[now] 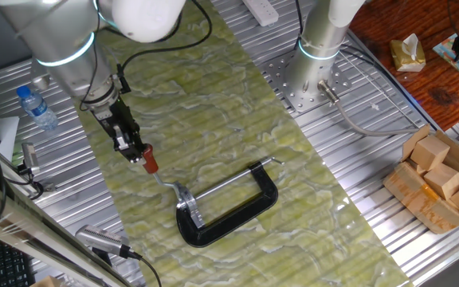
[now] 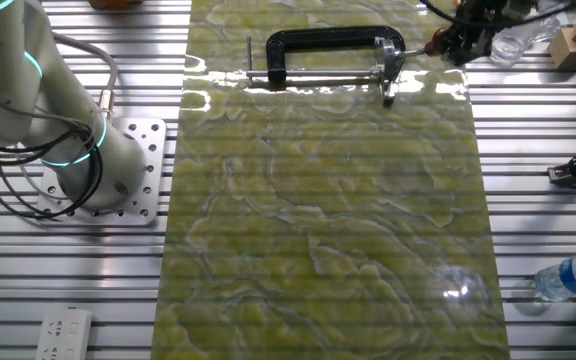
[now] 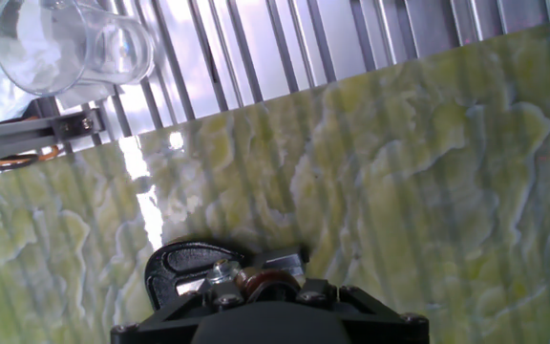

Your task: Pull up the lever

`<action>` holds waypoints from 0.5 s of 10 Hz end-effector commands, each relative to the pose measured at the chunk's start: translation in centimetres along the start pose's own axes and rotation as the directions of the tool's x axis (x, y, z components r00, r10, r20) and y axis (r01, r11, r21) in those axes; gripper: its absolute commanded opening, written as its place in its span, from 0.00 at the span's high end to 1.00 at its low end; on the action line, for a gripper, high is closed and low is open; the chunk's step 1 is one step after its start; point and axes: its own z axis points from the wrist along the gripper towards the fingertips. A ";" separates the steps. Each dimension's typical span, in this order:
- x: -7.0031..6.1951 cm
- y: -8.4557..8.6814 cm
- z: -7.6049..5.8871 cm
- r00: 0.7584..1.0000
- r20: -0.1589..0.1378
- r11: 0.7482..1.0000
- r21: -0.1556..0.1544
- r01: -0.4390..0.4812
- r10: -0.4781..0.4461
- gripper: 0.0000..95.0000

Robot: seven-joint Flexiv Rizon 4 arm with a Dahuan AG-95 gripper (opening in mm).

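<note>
The black C-shaped clamp [image 1: 233, 214] lies flat on the green marbled mat [image 1: 237, 119]. Its lever [image 1: 166, 182] is a thin silver rod that rises from the bracket at the clamp's left end to a red-brown knob [image 1: 150, 164]. My gripper [image 1: 143, 154] comes down from the upper left and is shut on that knob. In the hand view the knob [image 3: 265, 281] sits squeezed between the two black fingers, with part of the clamp frame [image 3: 184, 260] just beyond. In the other fixed view the clamp [image 2: 333, 42] is at the mat's far edge, and the gripper [image 2: 446, 42] holds the knob [image 2: 431, 45] to its right.
A second arm's base [image 1: 319, 68] stands on the slatted metal table behind the mat. A water bottle [image 1: 37, 107] lies left of my arm. Wooden blocks [image 1: 441, 171] are stacked at the right. A clear glass [image 3: 65, 43] stands ahead of the hand.
</note>
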 end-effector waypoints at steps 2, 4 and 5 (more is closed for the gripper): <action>-0.5 0.8 -0.4 1.000 -0.001 1.000 0.029 0.004 -0.004 0.80; -0.6 0.9 -0.2 1.000 -0.002 0.999 0.034 0.009 -0.009 0.80; -0.6 0.9 -0.2 1.000 -0.002 0.999 0.034 0.009 -0.009 0.80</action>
